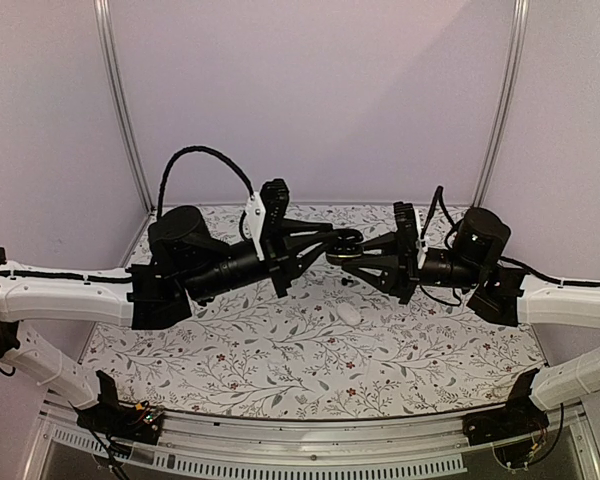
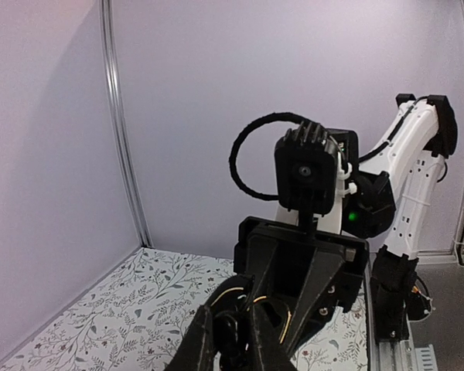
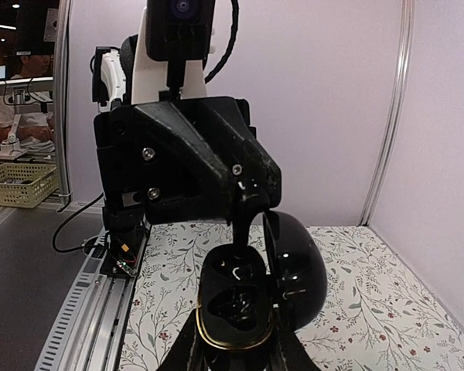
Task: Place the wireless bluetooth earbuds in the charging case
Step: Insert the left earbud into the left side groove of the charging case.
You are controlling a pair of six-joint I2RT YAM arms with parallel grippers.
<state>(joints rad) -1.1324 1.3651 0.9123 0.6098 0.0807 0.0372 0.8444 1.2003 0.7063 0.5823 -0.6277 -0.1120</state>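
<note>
My right gripper [image 3: 233, 349] is shut on the black charging case [image 3: 236, 305]. The case has a gold rim, and its lid [image 3: 298, 270] stands open to the right. In the top view the case [image 1: 342, 256] is held in the air above the table's middle by my right gripper [image 1: 364, 256]. My left gripper [image 2: 230, 344] is shut on a small dark earbud [image 2: 232, 334]. It reaches in from the side with its tips at the case's far socket. I cannot tell what the near socket holds. My left gripper [image 1: 348, 238] meets the case from the left.
A white oval pebble-shaped object [image 1: 349, 313] lies on the floral table mat [image 1: 230, 350] below the grippers. A tiny dark speck [image 1: 348, 283] lies just behind it. Purple walls and metal posts [image 1: 120, 110] enclose the table.
</note>
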